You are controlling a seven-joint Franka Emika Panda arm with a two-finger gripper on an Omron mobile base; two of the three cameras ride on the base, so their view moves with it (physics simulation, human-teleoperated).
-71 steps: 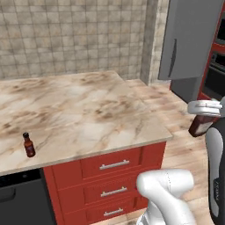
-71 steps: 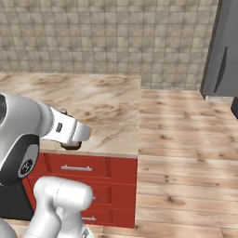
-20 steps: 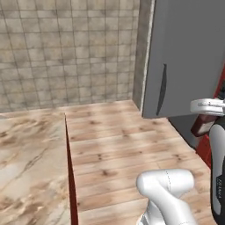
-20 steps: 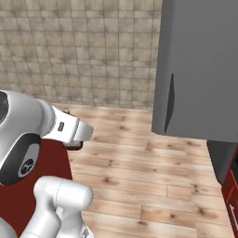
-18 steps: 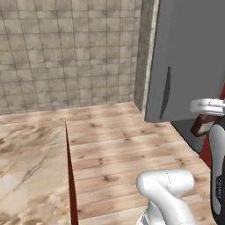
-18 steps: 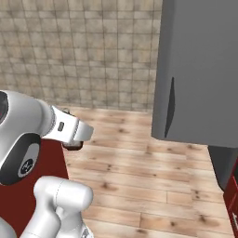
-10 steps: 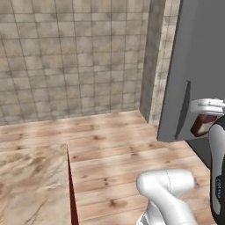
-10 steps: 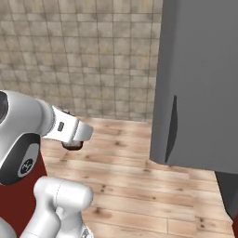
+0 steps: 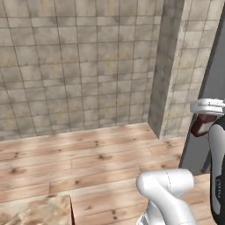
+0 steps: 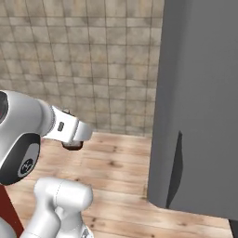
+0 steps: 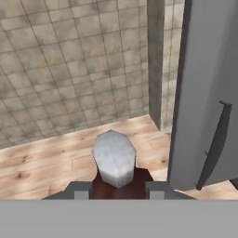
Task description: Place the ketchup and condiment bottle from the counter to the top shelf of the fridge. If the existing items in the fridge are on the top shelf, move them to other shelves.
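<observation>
end effector is clamped tight round the ketchup, bottle upright with cap toward its camera, and the fridge stands just off to its right, door side facing.

One ketchup bottle, maroon with a grey cap. One grey fridge, its door bearing one long dark handle. One corner of marbled counter at the lower left of the left base view. One tiled wall pillar stands beside the fridge.
</observation>
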